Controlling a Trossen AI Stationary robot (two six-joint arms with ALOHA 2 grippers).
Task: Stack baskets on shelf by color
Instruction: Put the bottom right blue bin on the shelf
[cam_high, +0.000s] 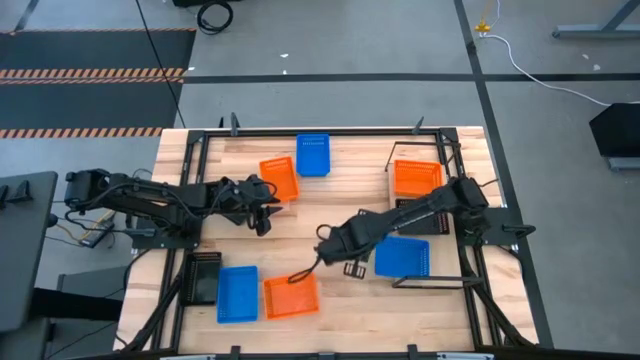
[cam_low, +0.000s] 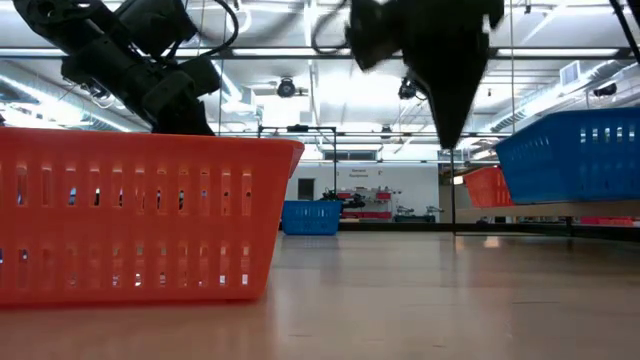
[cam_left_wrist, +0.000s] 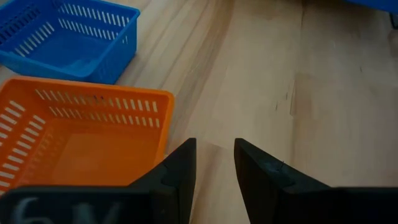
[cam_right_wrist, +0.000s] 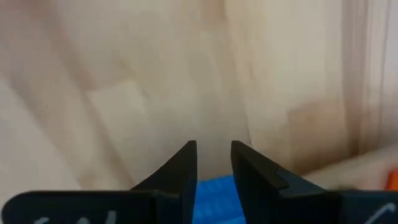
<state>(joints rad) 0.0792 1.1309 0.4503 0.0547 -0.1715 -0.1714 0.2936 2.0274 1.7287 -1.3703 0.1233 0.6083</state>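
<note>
Orange, blue and black baskets lie scattered on the tabletop. The shelf (cam_high: 447, 260) stands on the table's right side, and one orange basket (cam_high: 416, 178) and one blue basket (cam_high: 402, 256) sit flat on its board. My left gripper (cam_high: 262, 222) (cam_left_wrist: 214, 149) hovers next to an orange basket (cam_high: 280, 178) (cam_left_wrist: 74, 143) with its fingers narrowly apart and nothing between them. My right gripper (cam_high: 322, 248) (cam_right_wrist: 213, 149) hangs over bare wood at mid-table, left of the shelf. Its fingers are also narrowly apart and hold nothing.
A blue basket (cam_high: 313, 154) sits at the far edge. Near the front edge, a black basket (cam_high: 203, 277), a blue one (cam_high: 237, 293) and an orange one (cam_high: 291, 295) (cam_low: 140, 220) lie side by side. Bare wood shows between the two grippers.
</note>
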